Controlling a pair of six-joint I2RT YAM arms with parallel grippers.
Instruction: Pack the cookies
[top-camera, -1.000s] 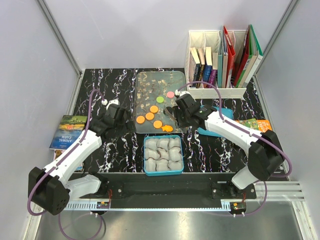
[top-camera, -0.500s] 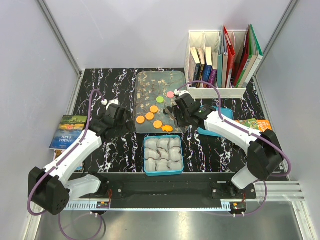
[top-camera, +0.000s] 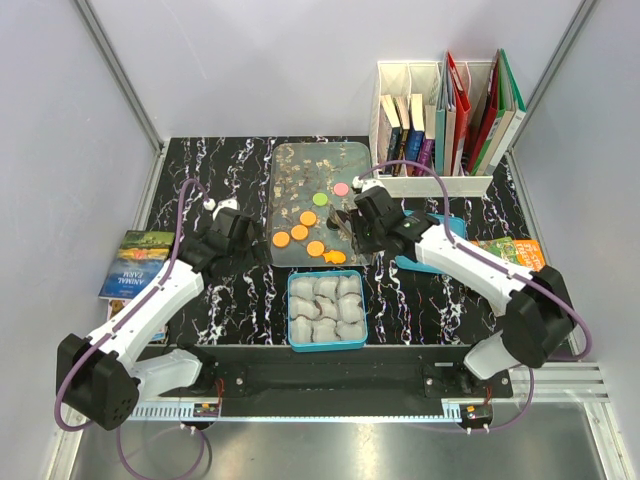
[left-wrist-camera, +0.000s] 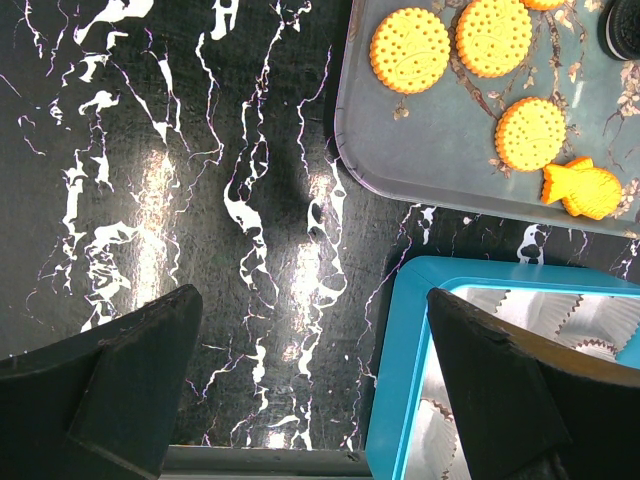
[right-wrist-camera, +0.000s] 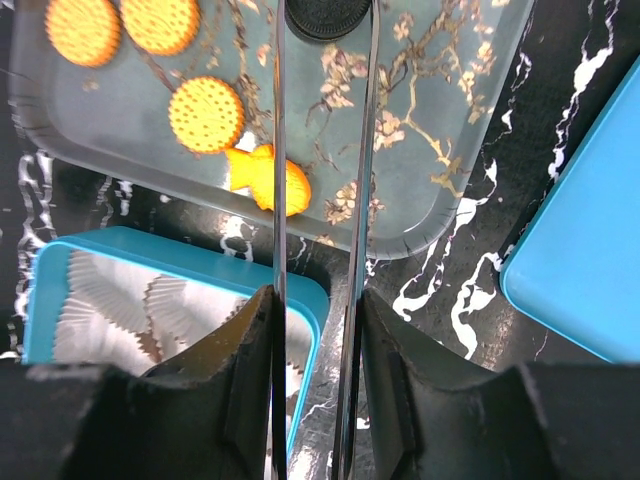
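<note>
Several round orange cookies (top-camera: 299, 232) and an orange fish-shaped one (right-wrist-camera: 268, 180) lie on the glass tray (top-camera: 300, 165), with a green cookie (top-camera: 320, 198) and a pink cookie (top-camera: 341, 189) farther back. My right gripper (right-wrist-camera: 315, 300) is shut on metal tongs (right-wrist-camera: 278, 150). The blades reach over the tray to either side of a black cookie (right-wrist-camera: 328, 15), which is partly cut off at the frame's top. My left gripper (left-wrist-camera: 310, 335) hangs open over the bare table, left of the tray and the blue tin (left-wrist-camera: 400, 350), holding nothing.
The blue tin (top-camera: 291, 300), lined with grey paper cups, sits in front of the tray. Its blue lid (right-wrist-camera: 590, 230) lies to the right. A white file rack of books (top-camera: 440, 130) stands at the back right. Books lie at the left edge (top-camera: 138, 262) and the right edge (top-camera: 510, 248).
My right gripper's jaws have squeezed the tongs narrower and the arm has barely moved. The left arm has not moved.
</note>
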